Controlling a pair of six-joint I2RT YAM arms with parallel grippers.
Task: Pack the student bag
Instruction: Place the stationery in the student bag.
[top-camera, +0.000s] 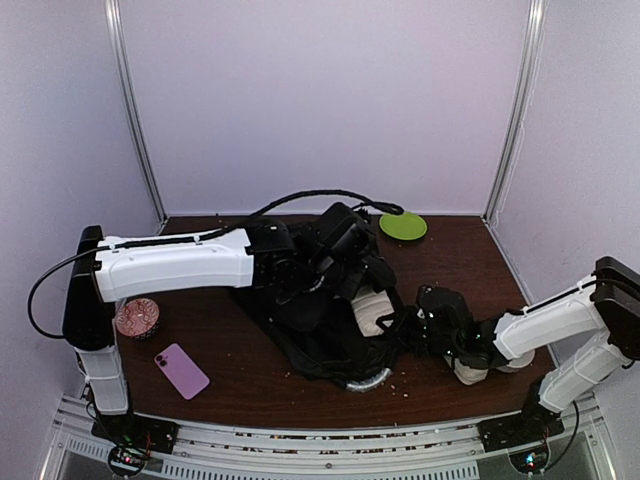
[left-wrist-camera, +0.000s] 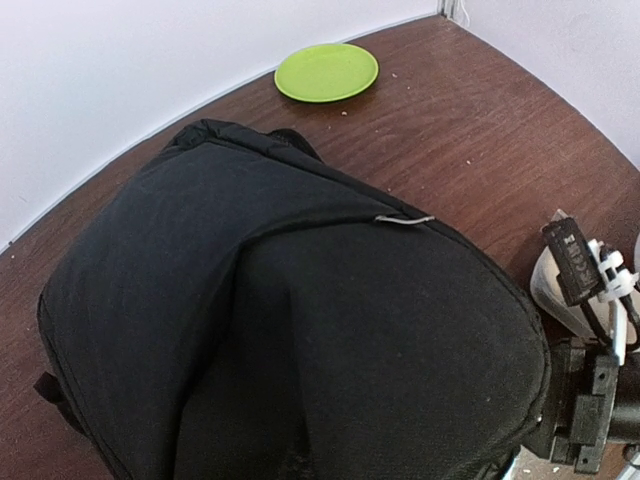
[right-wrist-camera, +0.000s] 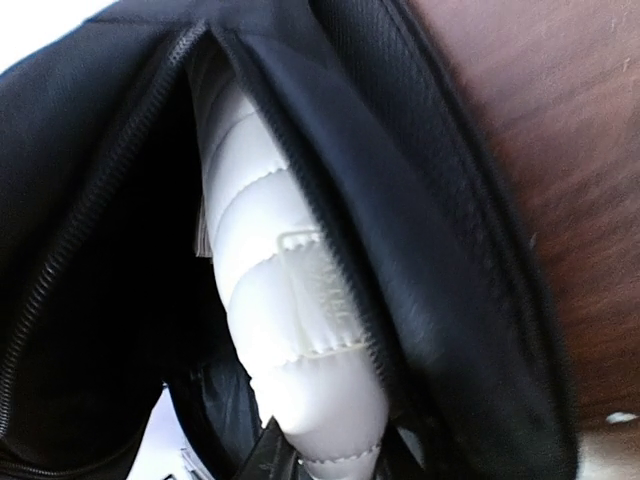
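The backpack (top-camera: 310, 335) lies in the middle of the brown table (top-camera: 230, 345), slumped in a dark heap. Its open mouth faces right and a strip of silvery rim (top-camera: 368, 380) shows at its near edge.

The left arm reaches in from the left, and the left gripper (top-camera: 345, 262) sits on the far, upper part of the backpack. Its jaws are closed tight. Black on black, it is not clear whether they pinch the fabric. From the left wrist camera, the backpack's cloth fills much of the view, with a small metal zipper pull (left-wrist-camera: 405, 219) lying on a seam.

The right gripper (top-camera: 408, 325) is at the backpack's mouth on the right side, just beside a white quilted pouch (top-camera: 372, 308). The right wrist camera shows that pouch standing in the opening between two zipper edges, with the dark interior to its left. Only a sliver of the fingers shows at the bottom, so I cannot tell how wide they stand or whether they grip the pouch.

A green plate (top-camera: 402, 225) rests at the far edge of the table, apart from the backpack. On the near left lie a pink phone (top-camera: 181, 370) and, just beyond it, a small round patterned tin (top-camera: 137, 317).
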